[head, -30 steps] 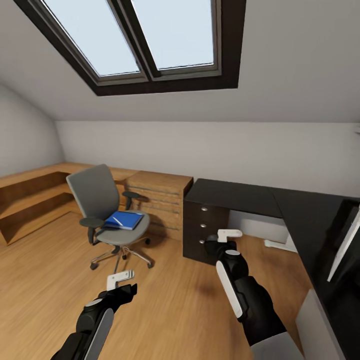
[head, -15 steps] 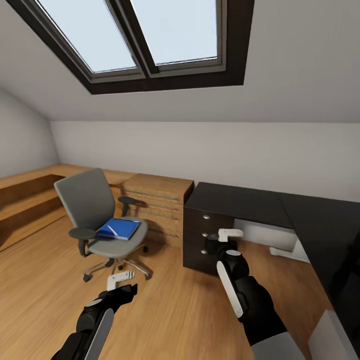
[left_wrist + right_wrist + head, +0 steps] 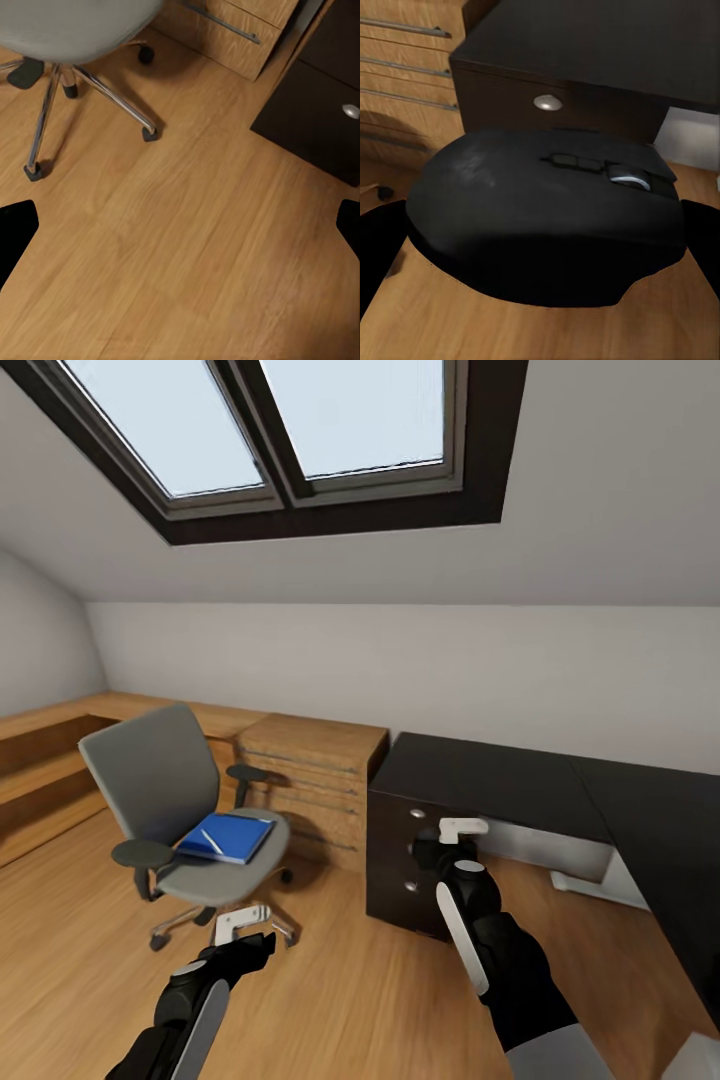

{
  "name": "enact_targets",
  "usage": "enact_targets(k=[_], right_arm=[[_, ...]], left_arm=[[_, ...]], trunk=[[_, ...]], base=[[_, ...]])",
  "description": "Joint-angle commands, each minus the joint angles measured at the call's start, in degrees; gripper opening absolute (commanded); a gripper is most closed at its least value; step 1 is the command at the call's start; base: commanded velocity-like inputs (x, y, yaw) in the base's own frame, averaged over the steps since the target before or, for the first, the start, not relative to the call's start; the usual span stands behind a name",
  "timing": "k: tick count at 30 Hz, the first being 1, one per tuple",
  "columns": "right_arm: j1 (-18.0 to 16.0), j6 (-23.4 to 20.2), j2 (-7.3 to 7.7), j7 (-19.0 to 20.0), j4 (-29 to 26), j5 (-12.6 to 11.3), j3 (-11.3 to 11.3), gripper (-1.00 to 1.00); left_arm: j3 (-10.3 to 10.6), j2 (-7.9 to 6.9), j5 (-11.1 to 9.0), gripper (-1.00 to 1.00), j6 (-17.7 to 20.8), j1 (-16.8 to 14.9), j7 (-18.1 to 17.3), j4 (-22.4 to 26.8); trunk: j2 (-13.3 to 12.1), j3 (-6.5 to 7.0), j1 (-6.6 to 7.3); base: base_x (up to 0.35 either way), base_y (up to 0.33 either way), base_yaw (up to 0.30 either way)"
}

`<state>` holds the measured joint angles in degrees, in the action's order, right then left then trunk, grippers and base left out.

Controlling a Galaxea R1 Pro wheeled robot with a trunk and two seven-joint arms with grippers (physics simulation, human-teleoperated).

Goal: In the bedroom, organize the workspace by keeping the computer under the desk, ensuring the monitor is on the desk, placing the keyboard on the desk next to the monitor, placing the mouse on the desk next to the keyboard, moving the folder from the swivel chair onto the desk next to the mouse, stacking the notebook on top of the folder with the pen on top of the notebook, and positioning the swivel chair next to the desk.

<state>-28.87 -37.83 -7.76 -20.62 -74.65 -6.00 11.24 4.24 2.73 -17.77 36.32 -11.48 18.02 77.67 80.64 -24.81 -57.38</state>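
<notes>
The right gripper (image 3: 540,225) clamps the mouse (image 3: 540,214) between its fingers, near the desk's (image 3: 490,770) drawer corner — the left gripper (image 3: 245,925) hangs spread, empty, over the floor (image 3: 187,247).

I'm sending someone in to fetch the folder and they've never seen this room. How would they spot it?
Under the skylight, left of the black desk and in front of the wooden drawer chest, stands a grey swivel chair. The folder lies flat on its seat with a thin white pen on top. It is the only bright blue thing in the room.
</notes>
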Motion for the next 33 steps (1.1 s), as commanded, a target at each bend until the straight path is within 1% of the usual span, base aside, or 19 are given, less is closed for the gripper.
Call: enact_targets(k=[1, 7, 27, 29, 30, 31, 32, 33], right_arm=[[-0.1, -0.1, 0.02, -0.6, -0.1, -0.6, 0.1, -1.0], [-0.1, -0.1, 0.03, -0.6, -0.1, -0.6, 0.1, -1.0], [-0.1, -0.3, -0.01, -0.1, -0.2, -0.7, 0.1, -1.0], [-0.1, -0.6, 0.57, 1.7, -0.1, -1.0, 0.2, -1.0], [-0.1, -0.8, 1.78, 4.6, -0.2, -1.1, 0.3, -1.0], [-0.1, -0.8, 2.16, 5.7, -0.2, -1.0, 0.4, -1.0], [-0.1, -1.0, 3.07, 8.3, -0.3, -1.0, 0.6, -1.0], [-0.1, -1.1, 3.55, 9.7, -0.3, -1.0, 0.8, -1.0]], left_arm=[[0.0, -0.01, -0.6, 1.0, 0.1, 0.0, 0.6, 0.0], [-0.2, -0.01, -0.6, 1.0, -0.1, 0.0, 1.1, 0.3], [0.0, -0.01, -0.6, 1.0, 0.0, 0.0, 1.1, -0.1], [0.0, -0.01, -0.5, 1.0, -0.1, 0.0, 0.9, 0.0], [-0.1, -0.01, -0.5, 1.0, -0.1, 0.0, 0.8, 0.2], [-0.1, -0.01, -0.5, 1.0, -0.1, 0.0, 0.8, 0.2], [-0.1, -0.01, -0.5, 1.0, -0.1, 0.0, 0.7, 0.3], [-0.1, -0.01, -0.5, 1.0, -0.1, 0.0, 0.7, 0.4]], trunk=[[0.0, -0.07, -0.03], [0.0, -0.07, -0.03], [0.0, -0.07, -0.03], [0.0, -0.07, -0.03], [0.0, -0.07, -0.03], [0.0, -0.07, -0.03], [0.0, -0.07, -0.03], [0.0, -0.07, -0.03]], base=[[0.329, 0.0, 0.0], [0.18, 0.0, 0.0], [0.319, -0.009, 0.0], [0.323, -0.109, 0.0], [0.323, -0.115, 0.0], [0.323, -0.115, 0.0], [0.323, -0.116, 0.0], [0.323, -0.117, 0.0]])
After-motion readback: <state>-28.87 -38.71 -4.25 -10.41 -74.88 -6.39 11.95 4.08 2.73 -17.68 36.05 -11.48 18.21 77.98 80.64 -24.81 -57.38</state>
